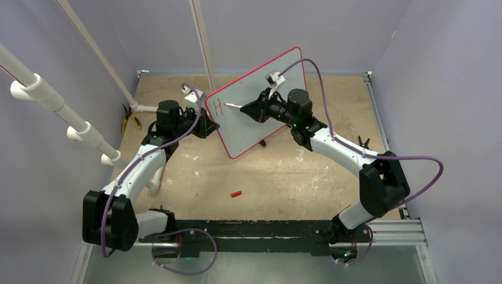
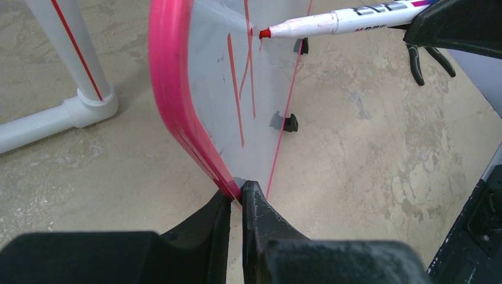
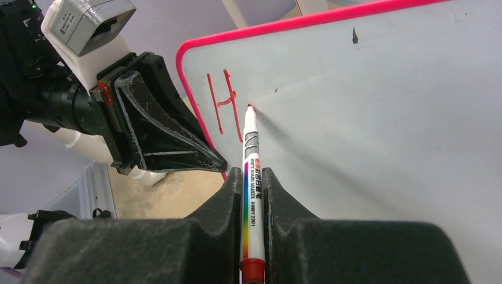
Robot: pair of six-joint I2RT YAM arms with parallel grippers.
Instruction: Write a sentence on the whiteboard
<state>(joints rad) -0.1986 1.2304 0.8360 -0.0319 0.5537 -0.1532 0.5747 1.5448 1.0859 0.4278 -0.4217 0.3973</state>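
Observation:
The whiteboard [image 1: 260, 100] stands tilted on the table, red-rimmed, pale grey. My left gripper [image 1: 208, 125] is shut on its left rim [image 2: 177, 112]. My right gripper [image 1: 256, 110] is shut on a white marker [image 3: 253, 177] with a red tip; the tip [image 3: 250, 107] touches the board just right of a red "H" [image 3: 223, 100]. That "H" is all of the sentence that shows; it also shows in the top view [image 1: 217, 107] and in the left wrist view [image 2: 243, 77], with the marker [image 2: 343, 21] above it.
A red marker cap [image 1: 237, 193] lies on the tan table in front of the board. White pipe frames [image 1: 71, 118] stand at the left. Yellow-handled pliers [image 1: 127, 121] lie by the left wall. Purple walls close in the table.

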